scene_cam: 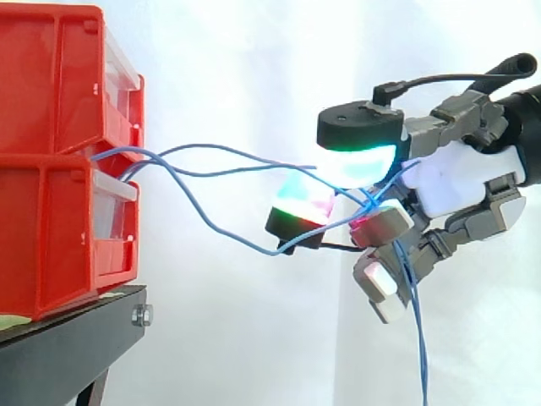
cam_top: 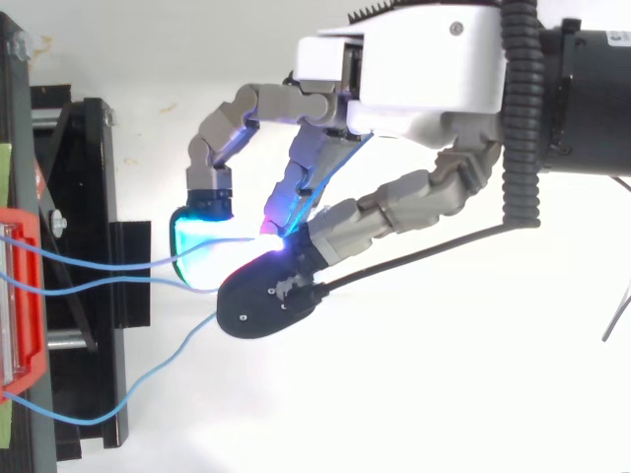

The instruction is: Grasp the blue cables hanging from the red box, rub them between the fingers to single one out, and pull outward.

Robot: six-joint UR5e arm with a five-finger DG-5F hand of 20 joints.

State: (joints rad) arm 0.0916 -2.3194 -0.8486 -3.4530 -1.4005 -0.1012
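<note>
Several blue cables (cam_top: 108, 266) pinched in curled robot hand (scene_cam: 448, 182) near red box (scene_cam: 51, 152); likely rubbing step; next, isolating one strand.

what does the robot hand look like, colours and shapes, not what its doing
The hand has a white boxy palm shell and grey, blocky segmented fingers. Their thick rounded pads have black backs and glow cyan, green and red. Behind it sits a black cylindrical wrist.

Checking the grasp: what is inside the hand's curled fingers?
Blue cables pass between the hand's fingertip pads and hang down below it. The pads cover how many are pinched.
</note>
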